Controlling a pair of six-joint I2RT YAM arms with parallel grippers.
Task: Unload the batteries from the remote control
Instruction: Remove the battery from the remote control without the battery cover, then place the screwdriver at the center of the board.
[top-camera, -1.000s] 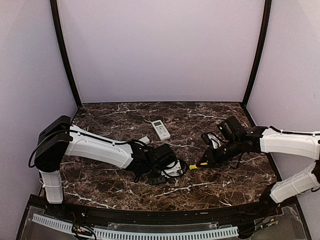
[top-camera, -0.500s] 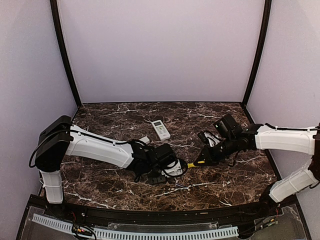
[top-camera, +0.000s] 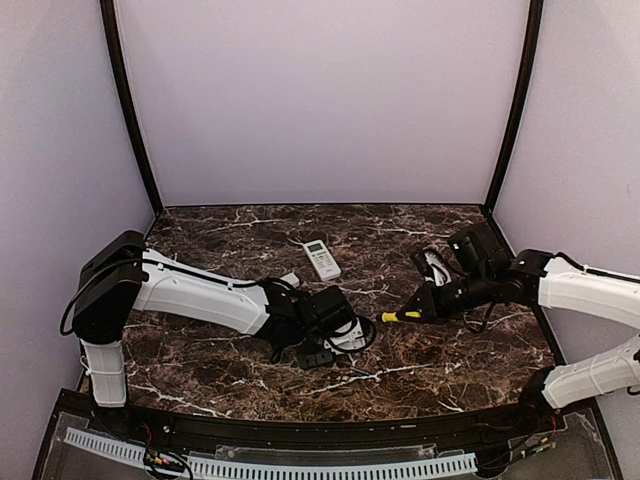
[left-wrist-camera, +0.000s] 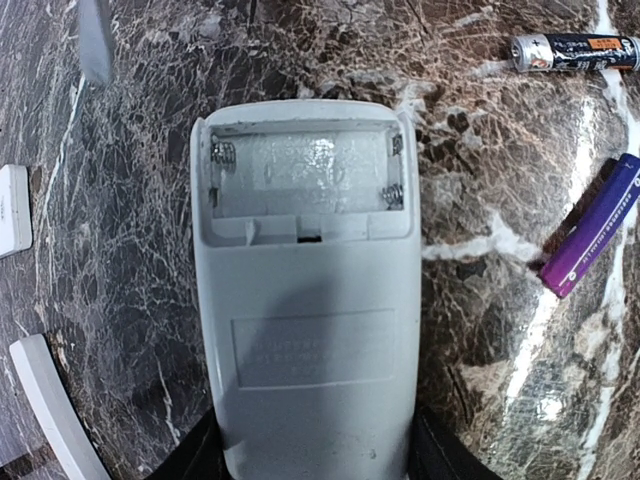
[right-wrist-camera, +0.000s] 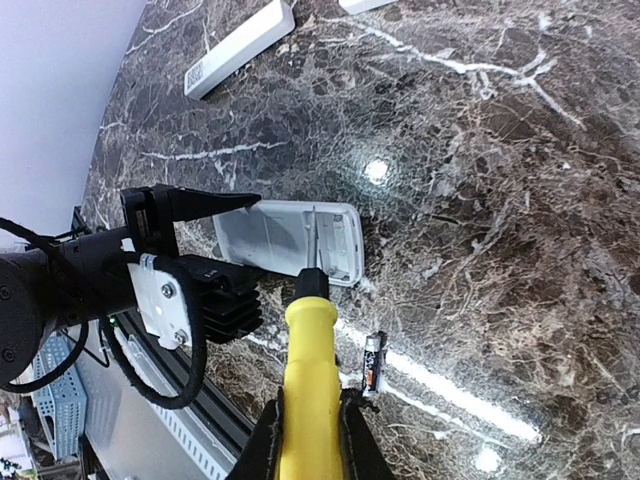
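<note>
The left gripper (left-wrist-camera: 315, 460), its fingers mostly cropped by the frame's bottom edge, clamps the remote (left-wrist-camera: 305, 300), whose bay is empty. Beside it on the table (left-wrist-camera: 480, 400) lie a black battery (left-wrist-camera: 575, 52) and a purple battery (left-wrist-camera: 595, 225), its far end cut off. The right gripper (right-wrist-camera: 308, 440) pinches the yellow screwdriver (right-wrist-camera: 310, 350).

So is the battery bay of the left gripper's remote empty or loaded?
Empty: the uncovered bay shows bare springs, no cells; a black battery and a purple battery lie beside the remote.
</note>
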